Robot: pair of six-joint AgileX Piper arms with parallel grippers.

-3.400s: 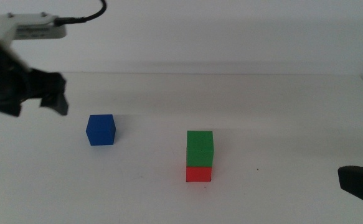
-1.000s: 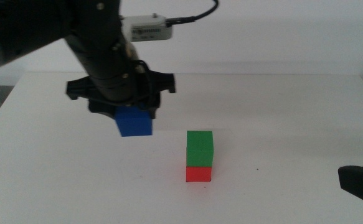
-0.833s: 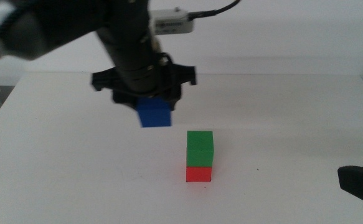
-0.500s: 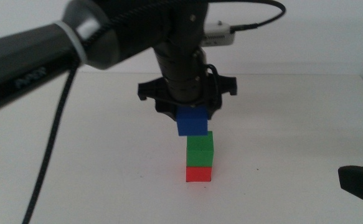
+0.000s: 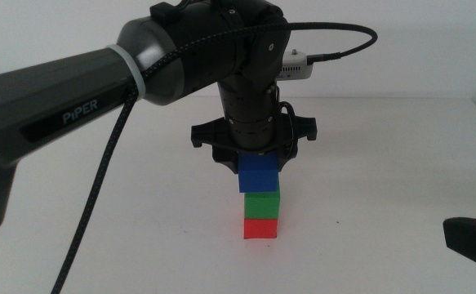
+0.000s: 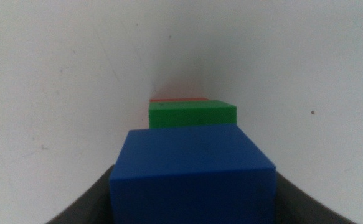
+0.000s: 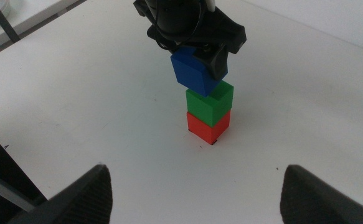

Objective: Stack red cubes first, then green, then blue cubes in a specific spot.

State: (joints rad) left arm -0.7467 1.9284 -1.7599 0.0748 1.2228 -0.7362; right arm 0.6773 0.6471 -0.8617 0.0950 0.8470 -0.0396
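**Blue cube held over the two-cube stack**

In my middle view, the left gripper (image 5: 258, 163) hangs above the centre of the white table (image 5: 99, 237), its jaws pinching the blue cube (image 5: 260, 174) from two opposite sides. The arm carrying it enters from the left of the picture, with a black cable (image 5: 99, 192) trailing down from it.

Directly below the blue cube stands the green cube (image 5: 262, 204), which sits squarely on the red cube (image 5: 261, 228); the red cube rests on the table. From this view the blue cube's lower edge meets the green cube's top edge, shifted a little toward the left; I cannot tell whether the two touch.

My left wrist view shows the blue cube (image 6: 192, 171) filling the space between the jaws, with the green cube (image 6: 192, 114) and a thin strip of the red cube (image 6: 178, 99) beyond it.

My right wrist view shows the blue cube (image 7: 195, 70) tilted and offset over the green cube (image 7: 210, 104), above the red cube (image 7: 208, 126). The right gripper (image 7: 193, 193) waits at the table's near right side, jaws spread wide and holding nothing.
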